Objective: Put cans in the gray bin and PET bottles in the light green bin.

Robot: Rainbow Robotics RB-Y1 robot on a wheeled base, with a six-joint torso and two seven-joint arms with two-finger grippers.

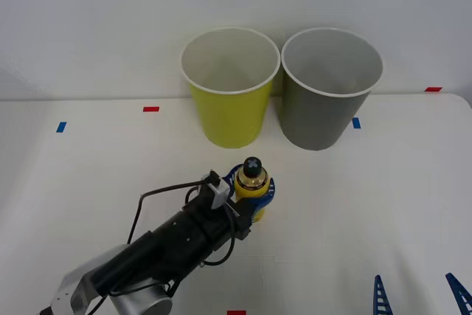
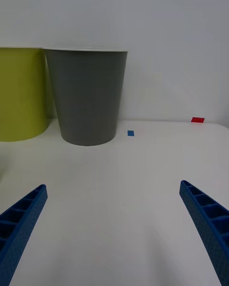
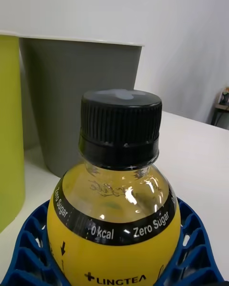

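Our left gripper point(image 1: 251, 194) has its jaws closed round the upright bottle point(image 1: 252, 182), just before the light green bin point(image 1: 229, 94). We risk clipping its rim or straying into the gray bin point(image 1: 328, 94) alongside.

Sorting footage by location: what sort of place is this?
Probably a robot lab test bench: a bare white table against a blank wall, red and blue tape markers, and two bins, green and gray, staged for sorting.

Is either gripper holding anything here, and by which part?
The left gripper holds the PET bottle upright, its jaws wrapped around the yellow-labelled body below the black cap. The right gripper is open and holds nothing.
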